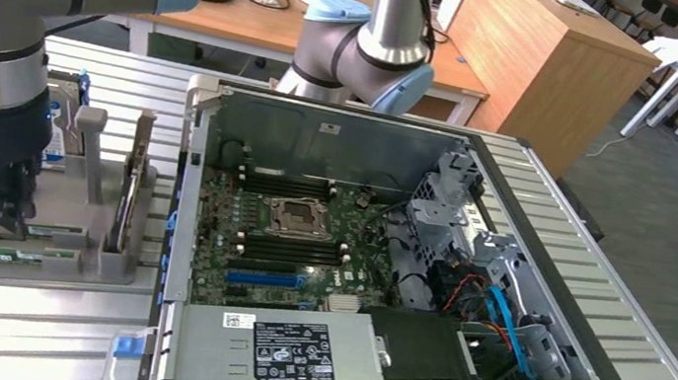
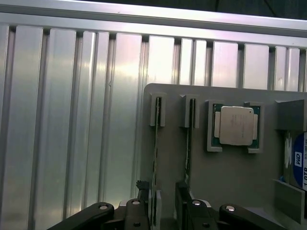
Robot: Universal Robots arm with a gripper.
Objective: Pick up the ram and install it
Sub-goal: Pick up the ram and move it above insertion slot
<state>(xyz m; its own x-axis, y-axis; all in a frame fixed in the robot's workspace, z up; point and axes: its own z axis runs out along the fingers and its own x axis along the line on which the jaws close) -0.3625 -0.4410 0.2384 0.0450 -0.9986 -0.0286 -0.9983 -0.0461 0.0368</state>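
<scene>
At the exterior view's left, on the ribbed metal bench (image 1: pixel 28 326), sits a gray holder tray (image 1: pixel 89 265) beside the open computer case (image 1: pixel 526 376). Arm is down over the tray's left end, gripper (image 1: pixel 1 212) low at the tray. Wrist view: gripper (image 2: pixel 160 206) fingers apart, straddling the ram (image 2: pixel 155 158), which stands on edge in its tray slot, not clamped. Second green stick (image 2: pixel 189 148) stands on edge in the parallel slot just beside it, next to one finger (image 2: pixel 184 203). CPU chip (image 2: pixel 236 125) lies flat in its tray pocket past the second stick, hard drive (image 2: pixel 297 163) further along. Motherboard (image 1: pixel 290 253) is exposed inside the case, with dark slots either side of the socket.
</scene>
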